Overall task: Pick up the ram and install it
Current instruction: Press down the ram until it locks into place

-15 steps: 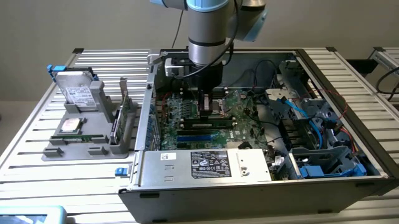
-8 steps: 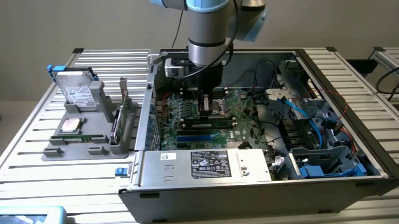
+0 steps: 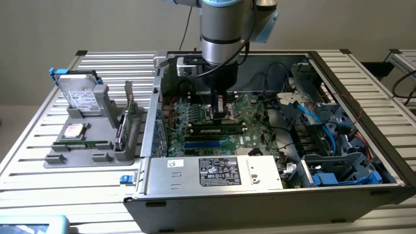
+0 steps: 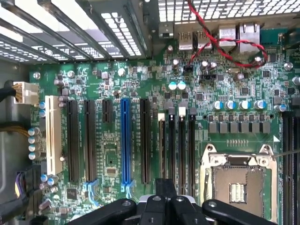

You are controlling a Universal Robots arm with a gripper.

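The ram, a long green stick with black chips, stands on edge in a memory slot of the motherboard inside the open computer case. My gripper hangs straight over it, close above its middle, shut with nothing visible between the fingers. I cannot tell whether the fingertips touch the ram. In the wrist view my gripper sits over about the middle of a row of black memory slots, beside the bare processor socket.
The case walls surround the board, with a power supply at the front and drive bays with blue cables at the exterior view's right. A grey fixture on the left holds a hard drive, an expansion card and a thin green strip.
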